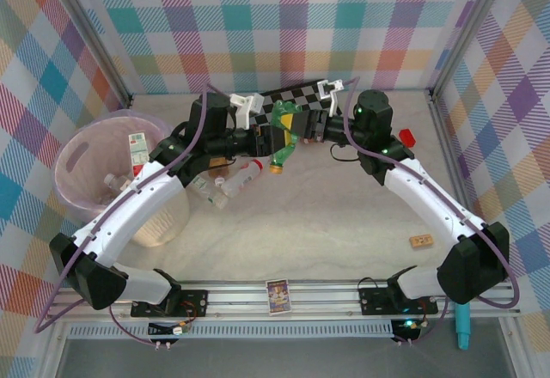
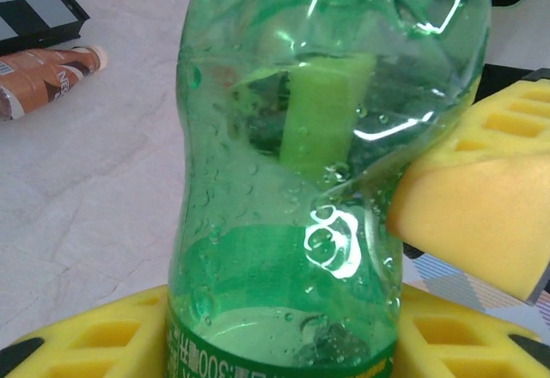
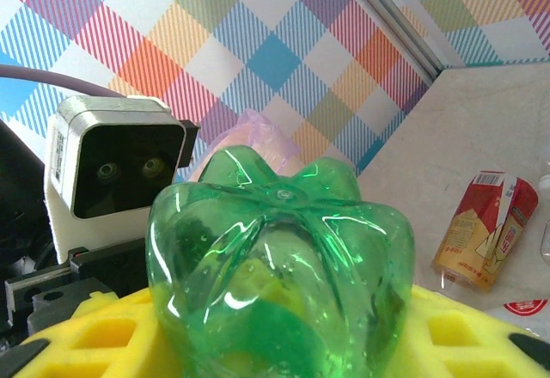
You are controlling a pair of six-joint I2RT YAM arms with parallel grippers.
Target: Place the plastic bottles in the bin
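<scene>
**Operator:** Where's the bottle?

**Spotter:** It's off the table, between your two hands. Your right gripper [image 3: 275, 331] is clamped on the green bottle [image 3: 279, 258] near its base. Your left gripper [image 2: 284, 339] has its pads pressed against the label end, so both are grasping it.

**Operator:** Which step is that?

**Spotter:** A handover from right to left, I'd judge, because the bin [image 1: 82, 180] sits well off to your left gripper's left.

**Operator:** And next?

**Spotter:** Make sure your left grip is firm on that crumpled, slippery wall. Then loosen your right fingers and back them straight away. After that, swing left until the bottle hangs over the bin's rim, and let go.
</scene>
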